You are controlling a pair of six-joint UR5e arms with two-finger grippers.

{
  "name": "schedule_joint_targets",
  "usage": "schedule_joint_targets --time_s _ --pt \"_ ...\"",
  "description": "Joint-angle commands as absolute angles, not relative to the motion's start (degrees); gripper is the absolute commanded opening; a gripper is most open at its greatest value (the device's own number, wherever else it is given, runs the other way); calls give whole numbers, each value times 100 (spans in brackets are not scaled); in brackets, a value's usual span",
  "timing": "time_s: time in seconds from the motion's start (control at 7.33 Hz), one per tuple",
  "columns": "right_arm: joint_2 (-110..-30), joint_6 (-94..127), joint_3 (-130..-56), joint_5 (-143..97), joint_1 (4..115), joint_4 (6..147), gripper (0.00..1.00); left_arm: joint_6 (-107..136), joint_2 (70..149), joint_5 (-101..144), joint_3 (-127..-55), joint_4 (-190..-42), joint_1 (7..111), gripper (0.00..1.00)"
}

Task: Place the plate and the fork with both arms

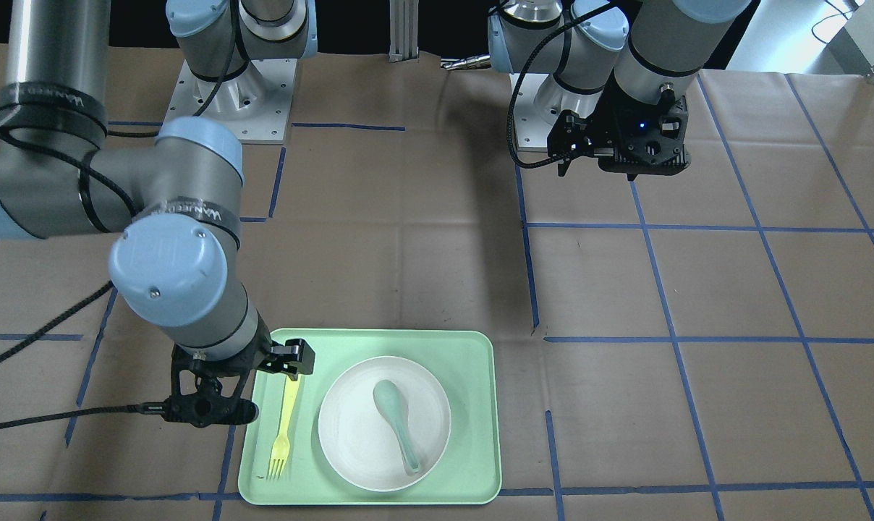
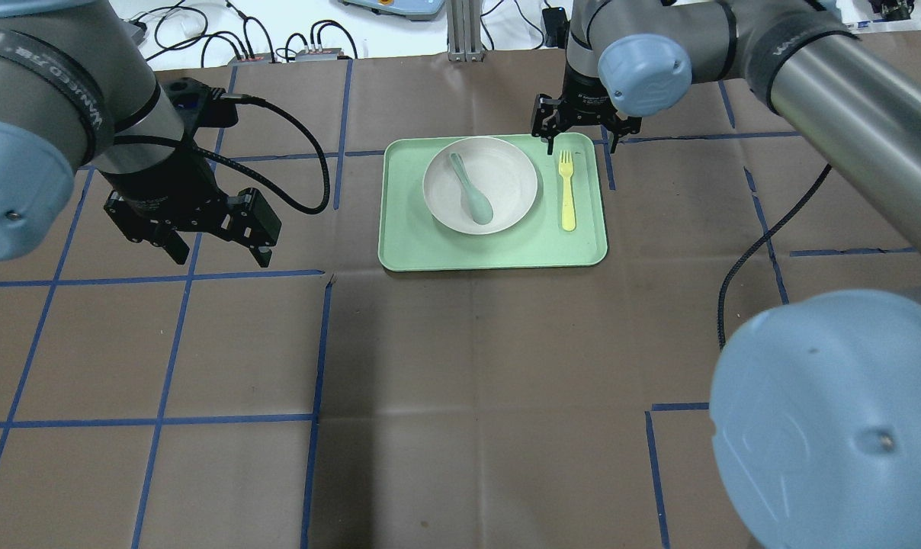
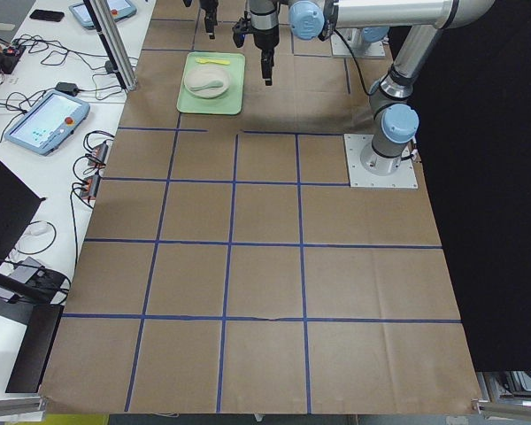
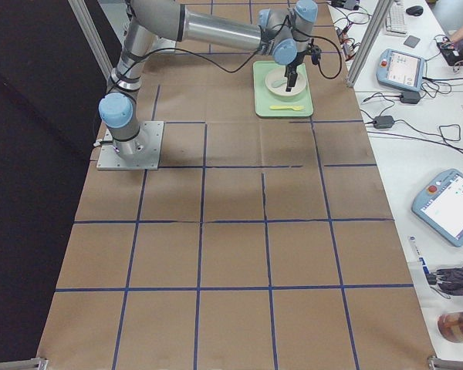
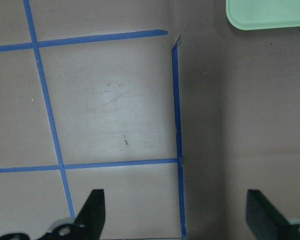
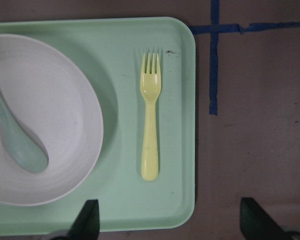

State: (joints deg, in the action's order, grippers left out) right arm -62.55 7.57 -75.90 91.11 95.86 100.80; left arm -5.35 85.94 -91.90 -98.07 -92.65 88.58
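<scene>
The off-white plate [image 2: 506, 175] sits in the pale green tray [image 2: 407, 244], with a grey-green spoon [image 2: 472, 194] lying in it. The yellow fork [image 2: 566, 191] lies flat in the tray beside the plate, apart from it. My right gripper [image 2: 580, 133] is open and empty above the tray's near side, over the fork's handle. Its wrist view shows the fork [image 6: 150, 130], the plate [image 6: 65, 125] and its spread fingertips [image 6: 90, 220]. My left gripper [image 2: 220, 255] is open and empty over bare table, to the left of the tray. In the front view the fork [image 1: 283, 427] lies below the right gripper [image 1: 252, 387].
Brown paper with blue tape lines [image 2: 319, 343] covers the table. Cables and control boxes lie beyond the far edge [image 2: 277, 46]. A metal post [image 2: 460, 30] stands at the back centre. A corner of the tray [image 5: 270, 15] shows in the left wrist view.
</scene>
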Motion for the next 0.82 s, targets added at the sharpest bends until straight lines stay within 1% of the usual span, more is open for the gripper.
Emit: schedule_joint_targets --time_s 0.0,0.14,0.41,0.68 --pt "-7063 222 -7594 9105 9370 8970 100 -571 8457 -9219 -9852 -9359 8868 100" --pt "-7336 159 -7594 9071 9247 8599 100 -545 8568 -9211 -9835 -9326 8859 100" --pt "-7829 -77 -7716 9062 9194 8045 100 -571 8464 -9237 -9896 -9334 8851 100" --pt "-8574 -158 -8328 9088 9080 8007 100 -571 8438 -9237 -9914 -9351 8859 100"
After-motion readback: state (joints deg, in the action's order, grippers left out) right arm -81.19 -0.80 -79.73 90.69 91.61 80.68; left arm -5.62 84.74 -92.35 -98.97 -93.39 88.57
